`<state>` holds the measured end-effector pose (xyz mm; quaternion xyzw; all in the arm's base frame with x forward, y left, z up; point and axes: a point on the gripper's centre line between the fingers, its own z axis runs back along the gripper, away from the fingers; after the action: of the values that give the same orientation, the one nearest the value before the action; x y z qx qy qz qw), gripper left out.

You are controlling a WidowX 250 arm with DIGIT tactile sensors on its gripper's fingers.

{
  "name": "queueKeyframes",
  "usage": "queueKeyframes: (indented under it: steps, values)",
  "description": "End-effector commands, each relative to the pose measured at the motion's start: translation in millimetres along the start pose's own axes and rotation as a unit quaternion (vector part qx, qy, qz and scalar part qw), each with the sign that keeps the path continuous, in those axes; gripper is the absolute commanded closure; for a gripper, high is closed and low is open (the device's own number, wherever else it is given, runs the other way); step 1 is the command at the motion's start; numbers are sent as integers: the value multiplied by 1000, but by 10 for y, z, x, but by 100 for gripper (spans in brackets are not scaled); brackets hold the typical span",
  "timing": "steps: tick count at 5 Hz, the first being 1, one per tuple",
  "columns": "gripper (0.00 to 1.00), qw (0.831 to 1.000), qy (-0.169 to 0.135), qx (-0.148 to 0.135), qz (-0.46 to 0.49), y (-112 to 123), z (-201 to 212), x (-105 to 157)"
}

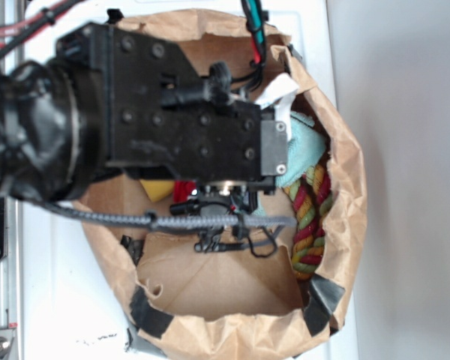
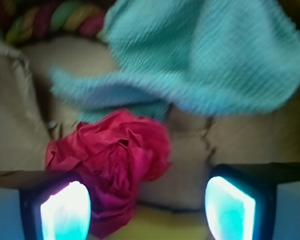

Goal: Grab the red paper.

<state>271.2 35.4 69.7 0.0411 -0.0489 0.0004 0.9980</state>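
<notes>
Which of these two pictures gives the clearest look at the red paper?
The wrist view: the red paper lies crumpled and unobstructed between the open gripper. The exterior view shows just a red sliver under the arm.

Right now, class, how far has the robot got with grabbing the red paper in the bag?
Done: the gripper is down inside the paper bag, open.
In hand: lining up; the red paper sits nearer one finger than the other.
Left: centring, closing and lifting. The blue cloth lies just beyond.

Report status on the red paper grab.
End effector open, inside the bag. Red paper between fingers, nearer the left one, ungrasped. Teal cloth just beyond.
</notes>
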Motion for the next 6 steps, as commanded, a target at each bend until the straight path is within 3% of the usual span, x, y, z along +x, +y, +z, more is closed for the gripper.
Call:
queueKeyframes:
  steps: [1, 2, 3, 5, 6]
  values:
    - [0, 999, -23, -17, -38, -131, 295, -136]
    - [0, 999, -34, -19, -2, 78, 437, -47]
    - [0, 999, -40, -22, 13, 145, 512, -6]
    - [0, 997, -61, -49, 3, 10, 600, 69]
    - [0, 997, -50, -52, 5, -33, 532, 113]
